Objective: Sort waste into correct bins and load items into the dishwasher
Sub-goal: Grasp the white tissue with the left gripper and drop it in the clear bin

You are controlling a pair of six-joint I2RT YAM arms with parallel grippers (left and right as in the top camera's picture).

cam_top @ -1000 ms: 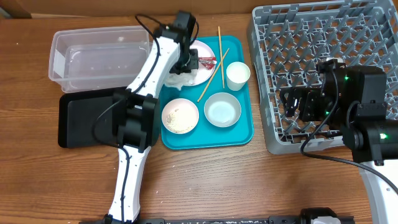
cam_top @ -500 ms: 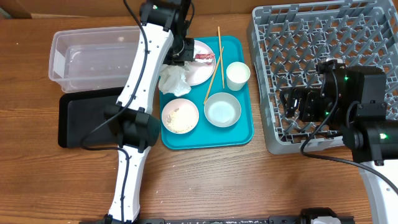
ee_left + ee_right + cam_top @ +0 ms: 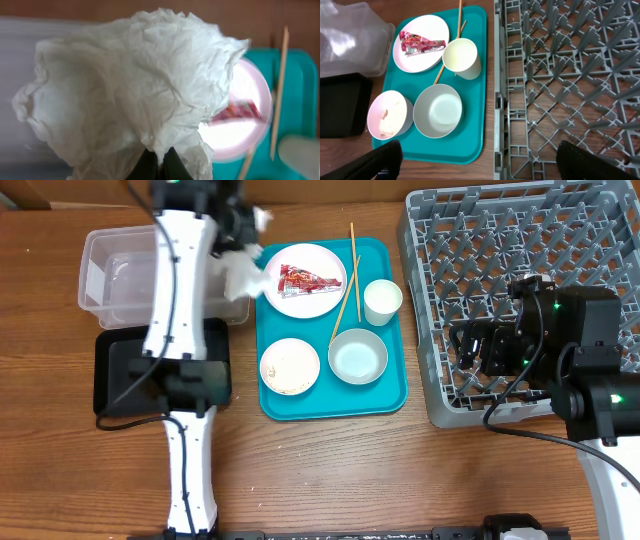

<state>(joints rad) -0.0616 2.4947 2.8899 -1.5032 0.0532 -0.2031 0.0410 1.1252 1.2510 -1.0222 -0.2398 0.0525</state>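
Left gripper pinches the napkin, held above the tub's right end. Tub interior lies left of the gripper, long axis left-right. Right gripper, spread, hangs over the rack

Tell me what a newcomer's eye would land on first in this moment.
The crumpled white napkin fills the left wrist view, pinched in the left gripper and held up at the right end of the clear tub. Next comes the red-and-silver wrapper, lying alone on the plate at the far end of the teal tray. The big grey dish rack sits at the right.
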